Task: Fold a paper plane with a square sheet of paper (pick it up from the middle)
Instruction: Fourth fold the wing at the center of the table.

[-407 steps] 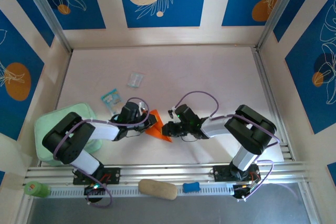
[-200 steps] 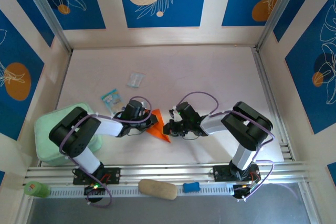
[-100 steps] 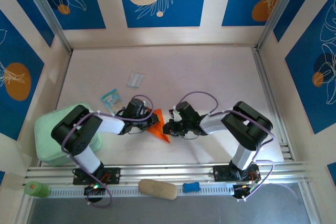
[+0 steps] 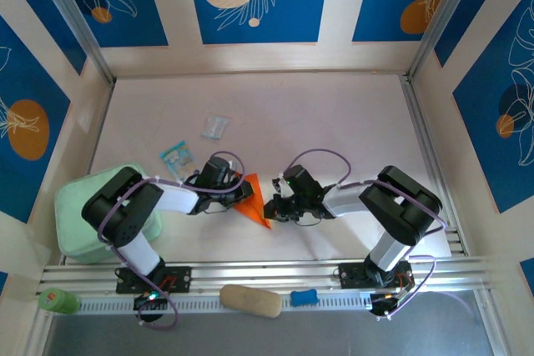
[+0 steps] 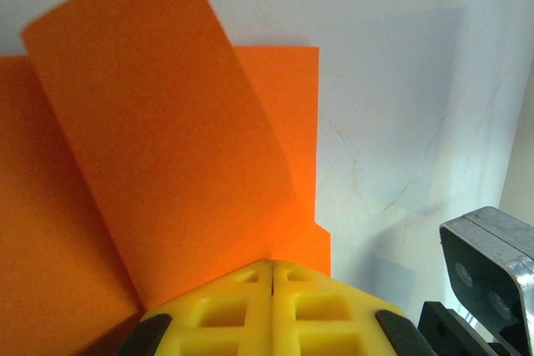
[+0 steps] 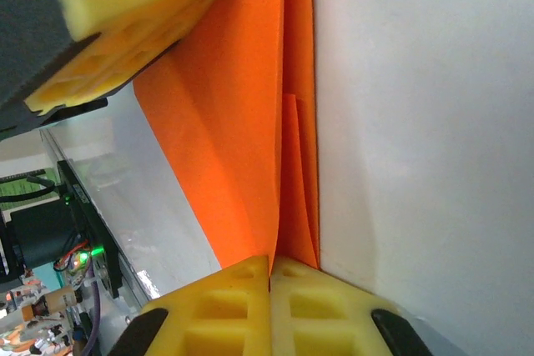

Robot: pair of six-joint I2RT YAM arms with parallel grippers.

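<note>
Square sheet of paper (image 4: 254, 204) lies part-folded on the table (image 4: 334, 122), near the front edge, between the two arms. Mint green pad (image 4: 83, 206) sits at the table's left side, well apart from the paper. Seen from above, the paper is a creased orange wedge with its point toward the near rail. In the left wrist view one flap curls up off the flat layers.

Left tool (image 4: 237, 193) is at the paper's left side, yellow pads (image 5: 225, 310) pressed together, apparently pinching the root of that raised flap. Right tool (image 4: 269, 203) is at the right edge, also pressed together, pinching the folded edge where the layers meet. Blue-and-white packet (image 4: 175, 154) and clear wrapper (image 4: 215, 127) lie further back, not involved.

Step in hand, my read: setting a fold. To do it well, one tool anchors the stack flat, the other carries the flap over until the edges meet the crease, then presses along the line. Pull gently, since thin paper slips or tears.

Hidden: I can't tell how many layers each tool has. The tool bodies cover part of the paper from above, and the wrist views crop the wedge tip.
</note>
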